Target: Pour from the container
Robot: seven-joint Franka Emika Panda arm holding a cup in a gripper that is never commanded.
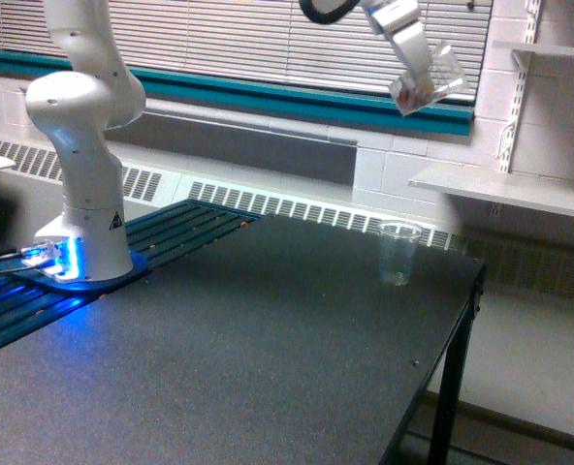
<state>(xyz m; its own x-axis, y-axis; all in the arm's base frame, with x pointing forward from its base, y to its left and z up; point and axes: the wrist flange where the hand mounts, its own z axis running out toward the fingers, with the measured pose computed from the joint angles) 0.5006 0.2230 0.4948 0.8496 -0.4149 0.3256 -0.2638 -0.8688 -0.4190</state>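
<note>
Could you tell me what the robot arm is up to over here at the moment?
The white Franka arm's gripper is holding a small clear plastic cup high in the air, tilted well off upright, in front of the window blinds. Below it, a taller clear cup stands upright on the dark table, near the far edge. The held cup seems to have something reddish-brown inside; nothing can be seen falling from it.
</note>
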